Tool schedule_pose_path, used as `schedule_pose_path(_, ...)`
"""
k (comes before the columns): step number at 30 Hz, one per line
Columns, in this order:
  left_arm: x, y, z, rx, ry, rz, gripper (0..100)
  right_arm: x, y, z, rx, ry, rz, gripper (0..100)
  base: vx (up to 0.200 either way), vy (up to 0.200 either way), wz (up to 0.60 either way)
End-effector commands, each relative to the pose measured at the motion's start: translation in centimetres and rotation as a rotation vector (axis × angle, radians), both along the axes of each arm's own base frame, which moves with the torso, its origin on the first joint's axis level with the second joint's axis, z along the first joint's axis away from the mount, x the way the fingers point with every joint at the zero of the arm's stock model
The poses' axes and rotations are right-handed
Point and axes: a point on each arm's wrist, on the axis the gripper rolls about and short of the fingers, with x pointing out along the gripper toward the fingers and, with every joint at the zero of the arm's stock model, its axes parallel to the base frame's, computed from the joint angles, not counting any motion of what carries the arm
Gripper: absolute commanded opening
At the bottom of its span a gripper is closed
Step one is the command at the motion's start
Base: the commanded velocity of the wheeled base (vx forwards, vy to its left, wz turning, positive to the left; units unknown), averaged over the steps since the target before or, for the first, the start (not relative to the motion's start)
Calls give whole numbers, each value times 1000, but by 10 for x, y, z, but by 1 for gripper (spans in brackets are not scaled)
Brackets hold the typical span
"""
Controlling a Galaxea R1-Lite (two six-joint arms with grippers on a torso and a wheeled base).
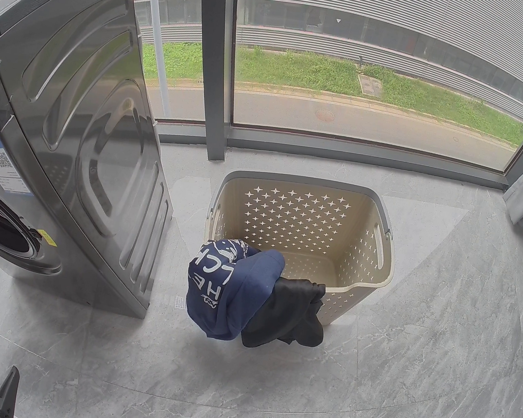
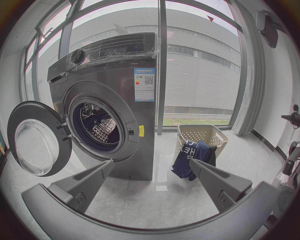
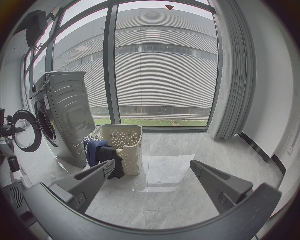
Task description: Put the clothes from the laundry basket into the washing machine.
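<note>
Left gripper point(image 2: 150, 162) and right gripper point(image 3: 151, 163) gape empty; tugging the navy printed shirt point(image 1: 229, 290) off its near rim could topple the beige plastic laundry basket point(image 1: 301, 221).

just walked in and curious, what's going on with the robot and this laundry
Nothing is being handled yet. A blue top and a black garment hang over the front rim of the basket, beside the washer, whose door is open. The left gripper and right gripper are open and empty, away from the clothes.
</note>
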Motion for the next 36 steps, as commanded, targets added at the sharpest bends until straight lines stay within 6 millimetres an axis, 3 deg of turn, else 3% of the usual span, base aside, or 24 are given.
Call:
schedule_pose_path(1, 0, 0, -5, -2, 3, -2, 100, 72, 5, 18, 52, 411, 190, 100, 0, 0, 0)
schedule_pose_path(3, 0, 0, -5, -3, 3, -2, 100, 98, 9, 14, 78, 523, 240, 100, 0, 0, 0)
schedule_pose_path(4, 0, 0, -5, -3, 3, -2, 100, 98, 9, 14, 78, 523, 240, 100, 0, 0, 0)
schedule_pose_path(5, 0, 0, -5, -3, 3, 0, 100, 119, 16, 10, 76, 587, 295, 100, 0, 0, 0)
schedule_pose_path(8, 0, 0, -5, -3, 3, 1, 100, 139, 27, 1, 79, 634, 353, 100, 0, 0, 0)
schedule_pose_path(36, 0, 0, -5, -3, 3, -2, 100, 237, 120, -25, 104, 675, 277, 100, 0, 0, 0)
